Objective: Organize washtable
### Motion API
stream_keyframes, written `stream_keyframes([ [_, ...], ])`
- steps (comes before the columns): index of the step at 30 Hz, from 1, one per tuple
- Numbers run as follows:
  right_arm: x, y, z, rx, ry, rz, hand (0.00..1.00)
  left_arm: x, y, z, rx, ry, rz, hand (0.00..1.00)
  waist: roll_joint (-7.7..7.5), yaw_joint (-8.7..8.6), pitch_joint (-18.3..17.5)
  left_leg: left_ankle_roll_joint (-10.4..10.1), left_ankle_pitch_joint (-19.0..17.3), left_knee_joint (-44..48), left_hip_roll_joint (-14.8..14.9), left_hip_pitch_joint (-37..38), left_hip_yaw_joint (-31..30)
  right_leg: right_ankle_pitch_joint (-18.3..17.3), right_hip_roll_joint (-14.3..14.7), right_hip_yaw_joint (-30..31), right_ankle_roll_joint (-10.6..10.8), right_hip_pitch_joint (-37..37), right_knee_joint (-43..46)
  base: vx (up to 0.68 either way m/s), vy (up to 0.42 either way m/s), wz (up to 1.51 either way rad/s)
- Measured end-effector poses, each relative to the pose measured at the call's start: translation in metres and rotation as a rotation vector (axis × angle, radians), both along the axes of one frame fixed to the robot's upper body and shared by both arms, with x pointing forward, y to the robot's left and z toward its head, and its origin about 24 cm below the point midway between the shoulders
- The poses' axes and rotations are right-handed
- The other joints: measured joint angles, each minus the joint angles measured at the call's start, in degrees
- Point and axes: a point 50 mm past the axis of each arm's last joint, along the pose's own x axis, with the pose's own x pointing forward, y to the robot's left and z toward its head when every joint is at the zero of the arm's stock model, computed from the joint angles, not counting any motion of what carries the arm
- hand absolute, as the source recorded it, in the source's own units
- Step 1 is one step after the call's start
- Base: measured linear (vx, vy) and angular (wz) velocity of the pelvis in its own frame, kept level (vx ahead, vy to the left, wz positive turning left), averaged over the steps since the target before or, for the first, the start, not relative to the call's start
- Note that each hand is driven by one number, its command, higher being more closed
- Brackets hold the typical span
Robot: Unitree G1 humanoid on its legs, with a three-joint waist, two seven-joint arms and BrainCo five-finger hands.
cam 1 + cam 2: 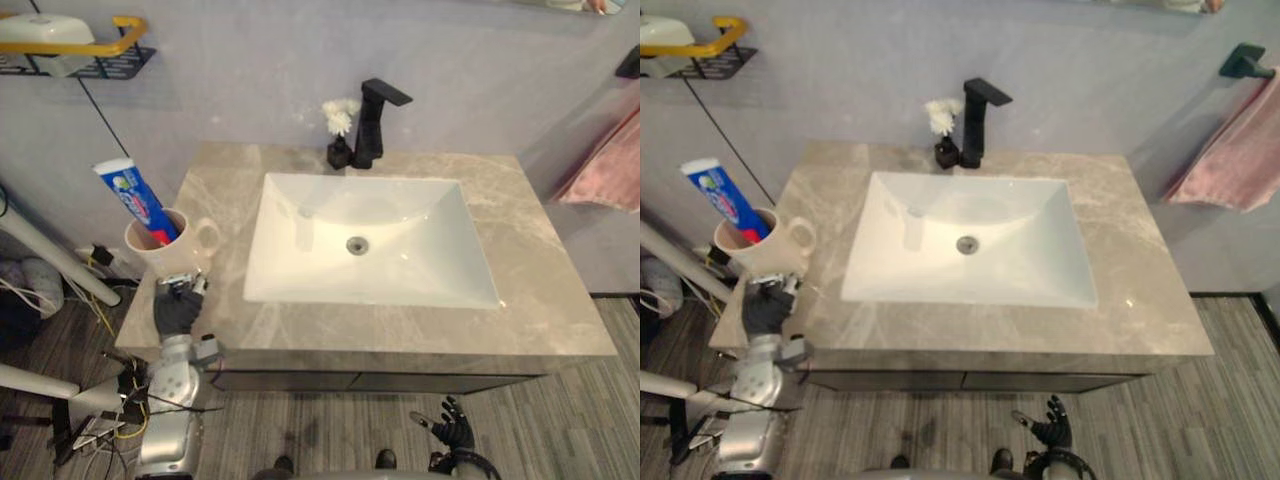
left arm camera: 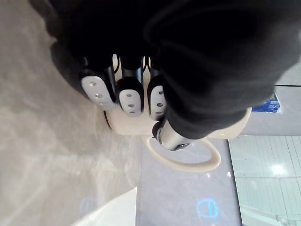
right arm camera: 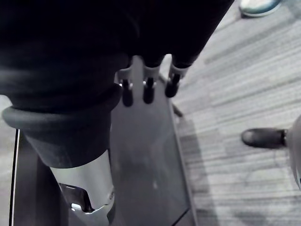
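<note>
Nearest to us, the right hand hangs low over the grey plank floor, in front of the dark cabinet front. Its fingers are straight and spread apart, and it holds nothing.

The left arm comes up at the front left corner of the desk. The left hand points away from us and rests against the lower wall of a cream mug. We cannot tell whether it grips the mug or only touches it. The mug is glossy and rounded, with a loop handle turned towards the sink. It stands upright on the desk's front left corner, and a blue and white toothpaste tube leans out of it.

The desk is a smooth slab of beige-grey marbled stone. A white rectangular basin with a round metal drain is set into it.

Behind the basin rises an angular matt black faucet. Just beside it is a small black vase holding a white flower.

On the wall, a pink towel hangs to the right. High on the left is a black wire shelf with a yellow rail.
</note>
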Motion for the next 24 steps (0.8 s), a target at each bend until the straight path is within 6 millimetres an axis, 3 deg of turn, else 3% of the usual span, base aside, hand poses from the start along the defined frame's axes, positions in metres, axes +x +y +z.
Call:
stream_keyframes([
  [17,0.0022,0.0003,-0.0012,-0.002,0.005,0.013,0.00,-0.0014,0.0034,0.0003,0.018,0.004,-0.003,1.00,-0.39,0.02,-0.16,0.11,0.07,-0.24,-0.14,-0.10,-0.36,0.21,-0.07,-0.46,-0.01,-0.06,-0.03,-0.02,-0.012,0.00],
  [24,0.0079,0.0001,-0.0002,-0.007,-0.005,0.043,0.00,-0.0005,0.0045,0.0042,0.117,0.014,-0.035,1.00,-0.64,-0.02,-0.11,0.09,0.39,-0.31,-0.17,-1.14,-0.40,0.32,-0.09,-0.64,0.17,-1.08,-0.03,0.00,0.000,0.00],
])
